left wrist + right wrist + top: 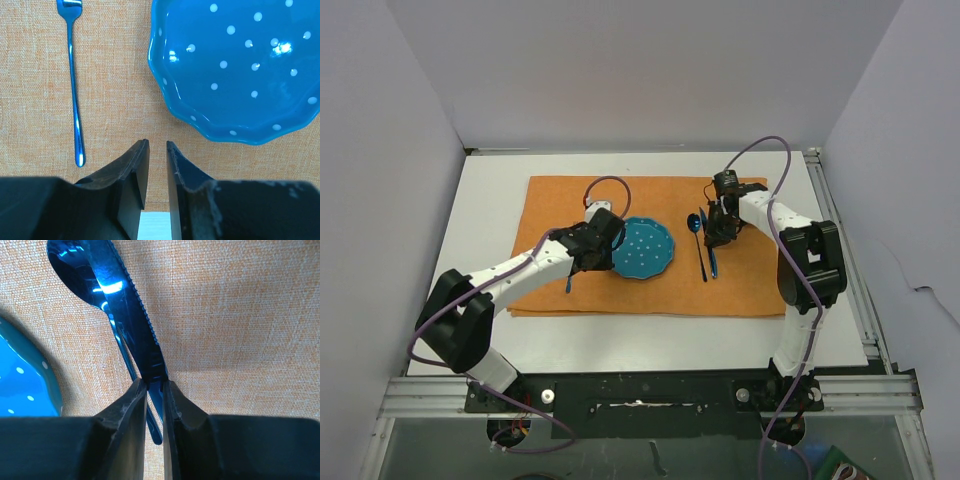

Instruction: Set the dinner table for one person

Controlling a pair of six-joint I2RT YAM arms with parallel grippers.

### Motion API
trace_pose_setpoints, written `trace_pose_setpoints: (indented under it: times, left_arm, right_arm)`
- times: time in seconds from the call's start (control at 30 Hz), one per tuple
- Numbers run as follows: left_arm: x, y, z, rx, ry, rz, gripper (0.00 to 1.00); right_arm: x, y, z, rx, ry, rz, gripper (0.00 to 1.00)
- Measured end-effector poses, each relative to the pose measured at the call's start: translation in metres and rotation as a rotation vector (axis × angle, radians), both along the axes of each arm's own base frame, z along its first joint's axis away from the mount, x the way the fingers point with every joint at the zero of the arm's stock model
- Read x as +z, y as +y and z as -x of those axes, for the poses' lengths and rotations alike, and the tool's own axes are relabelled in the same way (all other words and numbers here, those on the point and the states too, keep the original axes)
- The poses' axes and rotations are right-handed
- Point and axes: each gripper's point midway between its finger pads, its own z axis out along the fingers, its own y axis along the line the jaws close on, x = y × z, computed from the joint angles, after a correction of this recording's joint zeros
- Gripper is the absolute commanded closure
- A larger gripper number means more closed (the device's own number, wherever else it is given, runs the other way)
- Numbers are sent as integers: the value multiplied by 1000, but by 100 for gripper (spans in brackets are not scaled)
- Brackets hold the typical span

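- Right of the plate, my right gripper clamps the knife, which is beside the spoon.
- Left of it, my left gripper hangs narrowly parted, empty.
- Around the plate's cloth, the dinner table shows white margins.

A cloth lies spread across the middle of the tabletop, and a plate sits on it near its centre. A fork lies on the cloth left of the plate. A spoon lies right of the plate, with a knife just beside it, farther right.
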Motion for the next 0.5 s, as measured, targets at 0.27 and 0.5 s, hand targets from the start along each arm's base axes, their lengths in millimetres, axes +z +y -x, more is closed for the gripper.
trace_pose_setpoints:
  times: [0.27, 0.5]
  left_arm:
    - [-2, 1, 1, -7, 3, -8, 79]
    - [-2, 1, 1, -9, 3, -9, 79]
  right_arm:
    - [-1, -3, -1, -20, -3, 18, 57]
    - [0, -1, 3, -5, 0, 44, 51]
